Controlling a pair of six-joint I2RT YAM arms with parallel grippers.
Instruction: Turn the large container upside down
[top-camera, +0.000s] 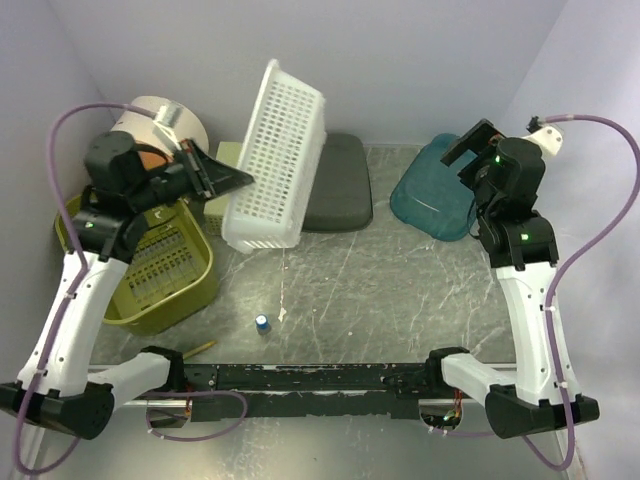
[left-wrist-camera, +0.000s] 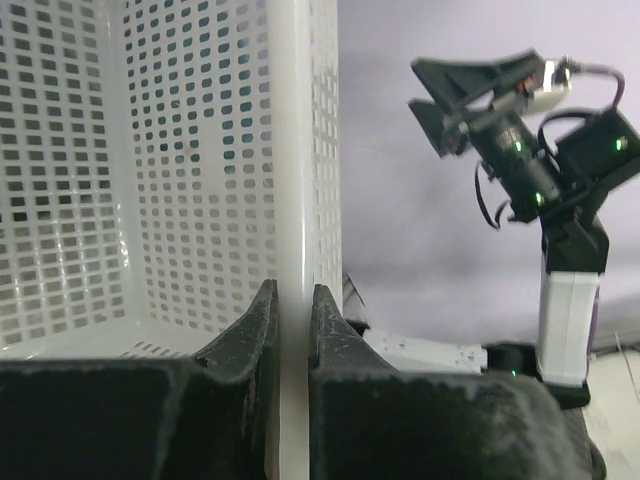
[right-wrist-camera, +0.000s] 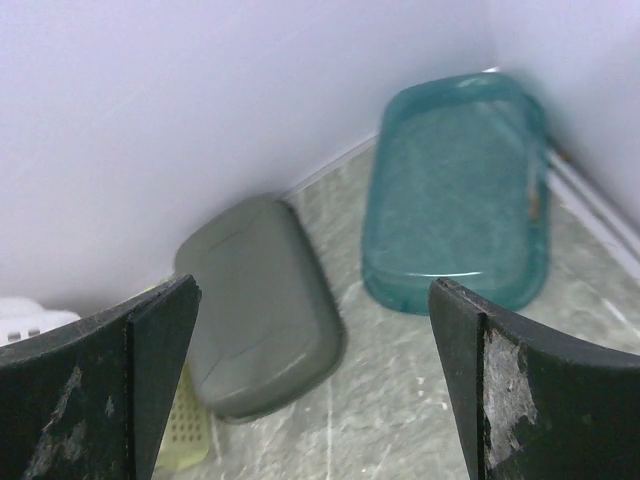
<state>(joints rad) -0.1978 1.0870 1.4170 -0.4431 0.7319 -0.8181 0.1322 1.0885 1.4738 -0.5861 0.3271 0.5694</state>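
The large container is a white perforated basket (top-camera: 275, 160), tipped up on its side at the back left of the table, with its lower edge well above the tabletop. My left gripper (top-camera: 240, 180) is shut on the basket's rim from the left. In the left wrist view the two fingers (left-wrist-camera: 255, 330) pinch the white rim wall (left-wrist-camera: 293, 200) between them, with the basket's mesh inside (left-wrist-camera: 150, 150) to the left. My right gripper (top-camera: 475, 145) is raised at the back right, apart from the basket. It stands open (right-wrist-camera: 312, 290) with nothing between its fingers.
An olive-green slotted basket (top-camera: 165, 270) sits under the left arm. A grey lid (top-camera: 340, 180) (right-wrist-camera: 260, 320) and a teal tray (top-camera: 435, 190) (right-wrist-camera: 455, 190) lie at the back. A white roll (top-camera: 170, 120) stands back left. A small blue cap (top-camera: 262, 322) lies near the front.
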